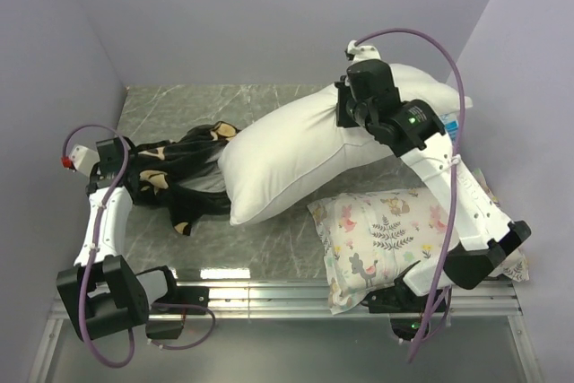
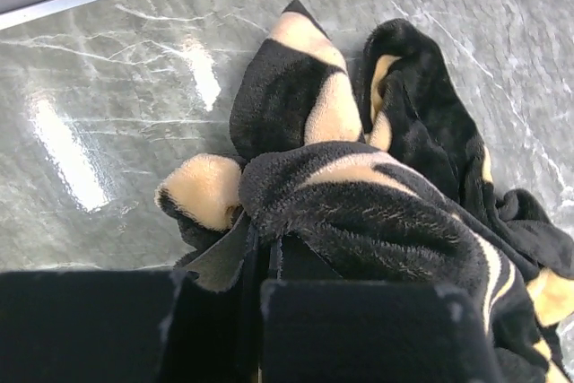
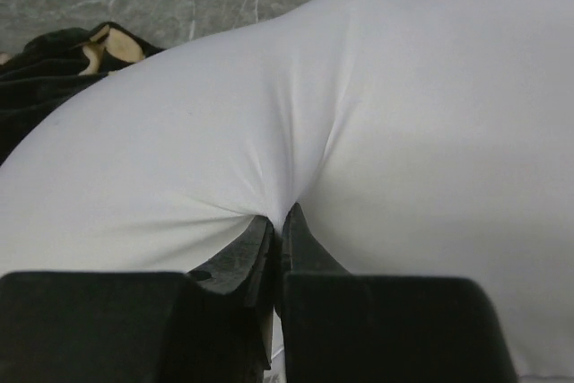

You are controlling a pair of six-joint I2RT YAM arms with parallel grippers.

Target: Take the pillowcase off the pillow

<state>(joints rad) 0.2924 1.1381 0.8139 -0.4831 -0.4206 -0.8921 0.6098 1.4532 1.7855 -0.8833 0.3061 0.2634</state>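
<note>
The black plush pillowcase (image 1: 184, 177) with tan flower motifs lies crumpled on the marble table, left of the plain white pillow (image 1: 305, 154); its right edge still touches the pillow's left end. My left gripper (image 1: 133, 170) is shut on a fold of the pillowcase (image 2: 359, 195) at its left side. My right gripper (image 1: 352, 112) is shut on the pillow, pinching its white cloth (image 3: 377, 132) into a crease at the top, right of its middle. In the right wrist view, a bit of the pillowcase (image 3: 54, 60) shows at the far left.
A smaller white pillow (image 1: 386, 230) printed with pastel animals and plants lies at the front right, under the right arm. Purple walls close in the table (image 1: 179, 105) on the left, back and right. A metal rail (image 1: 287, 291) runs along the near edge.
</note>
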